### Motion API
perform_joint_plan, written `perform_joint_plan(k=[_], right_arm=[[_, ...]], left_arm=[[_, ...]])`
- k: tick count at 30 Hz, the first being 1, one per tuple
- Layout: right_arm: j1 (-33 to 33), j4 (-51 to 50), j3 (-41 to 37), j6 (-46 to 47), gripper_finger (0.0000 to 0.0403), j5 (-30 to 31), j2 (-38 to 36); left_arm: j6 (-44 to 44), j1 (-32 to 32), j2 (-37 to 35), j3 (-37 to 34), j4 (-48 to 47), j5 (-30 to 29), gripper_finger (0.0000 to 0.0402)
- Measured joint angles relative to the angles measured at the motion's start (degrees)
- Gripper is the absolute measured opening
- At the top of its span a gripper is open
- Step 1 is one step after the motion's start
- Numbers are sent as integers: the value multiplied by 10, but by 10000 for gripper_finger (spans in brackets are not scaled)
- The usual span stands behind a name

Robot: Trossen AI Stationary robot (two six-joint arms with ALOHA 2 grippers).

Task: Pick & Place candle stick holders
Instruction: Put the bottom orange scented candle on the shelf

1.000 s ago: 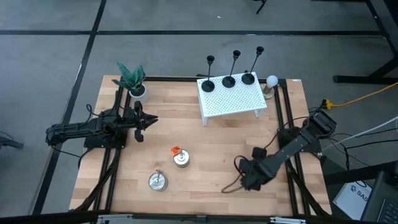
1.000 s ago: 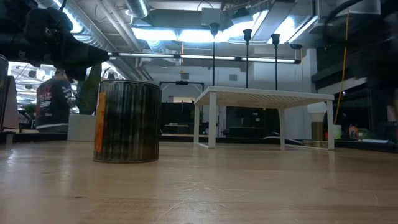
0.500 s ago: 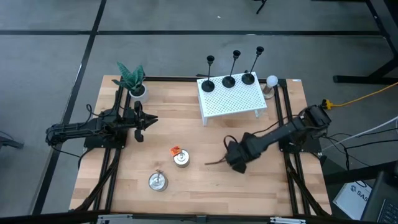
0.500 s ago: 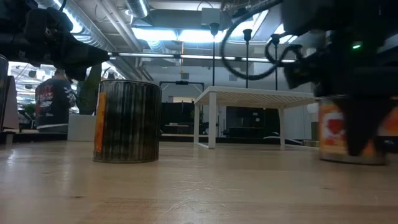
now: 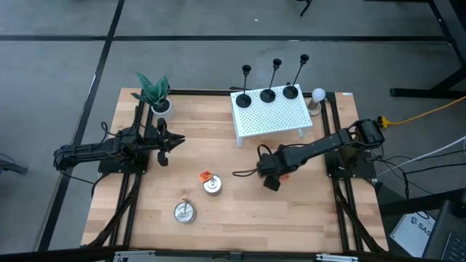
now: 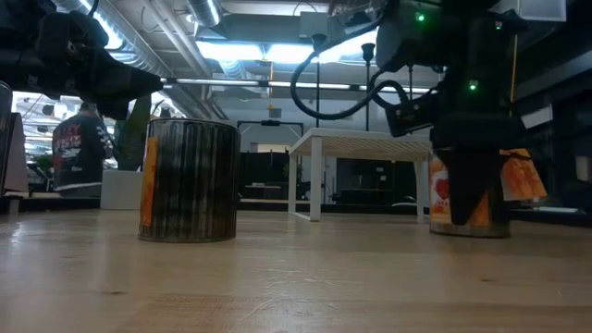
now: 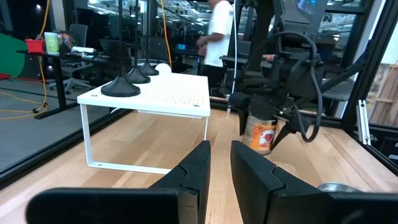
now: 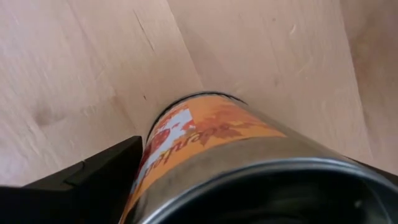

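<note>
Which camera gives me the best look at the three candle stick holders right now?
The high view: all three candle stick holders stand in a row on the white rack. The left wrist view shows mainly their bases, the low view only thin stems, the right wrist view none.

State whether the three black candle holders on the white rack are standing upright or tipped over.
Upright. In the high view, the candle holders sit with round bases flat on the white rack, stems rising; the low view shows those stems vertical.

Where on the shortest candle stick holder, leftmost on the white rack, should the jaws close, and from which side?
Grip the shortest candle stick holder on its thin upright stem, above the round base. Come from the rack's left end: another holder stands close on its other side.
</note>
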Motion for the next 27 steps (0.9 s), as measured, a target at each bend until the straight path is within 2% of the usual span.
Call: perform_joint_plan(k=[7,14,27], right_arm=[[-3,14,0,-5,399,-2,0],[-3,17,0,-59,399,-2,0],[-3,26,0,-59,399,-4,0]], left_arm=[[0,0,0,0,0,0,59],[0,0,0,0,0,0,59],[0,0,0,0,0,0,59]])
